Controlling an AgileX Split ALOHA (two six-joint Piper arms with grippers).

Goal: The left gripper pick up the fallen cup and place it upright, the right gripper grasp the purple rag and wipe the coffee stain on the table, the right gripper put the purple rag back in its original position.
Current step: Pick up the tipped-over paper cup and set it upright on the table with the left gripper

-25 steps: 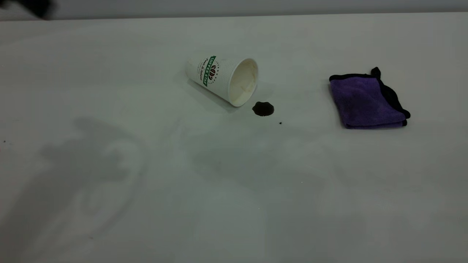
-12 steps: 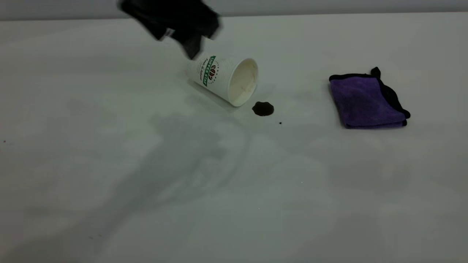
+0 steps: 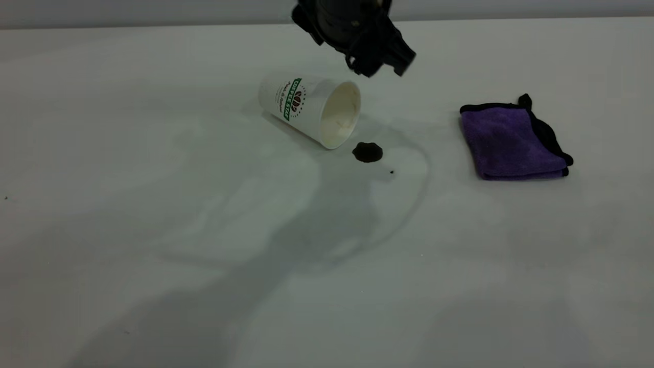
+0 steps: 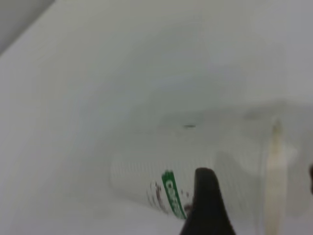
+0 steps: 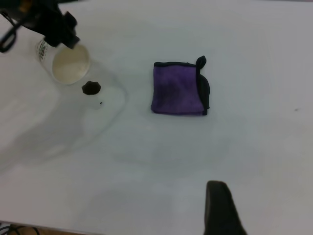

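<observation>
White embossed paper cup (image 3: pixel 310 109) with the green and brown round logo is lying on its side at upper centre of the exterior frame, its cream mouth facing lower right. Just beside that mouth, a small dark brown roundish coffee stain (image 3: pixel 367 152) is sitting on the plain matte white table (image 3: pixel 153 255), with a tiny dark speck (image 3: pixel 392 172) close by. Above and to the right of the cup, the bulky black left gripper (image 3: pixel 378 64) is being held in the air, apart from the cup; its fingers are spread wide. A small folded purple rag (image 3: pixel 513 140) with black edging is lying at the right, well apart from the stain. Only one black finger (image 5: pixel 221 209) of the right gripper is being shown, at the bottom edge of its wrist view; its state cannot be told.
</observation>
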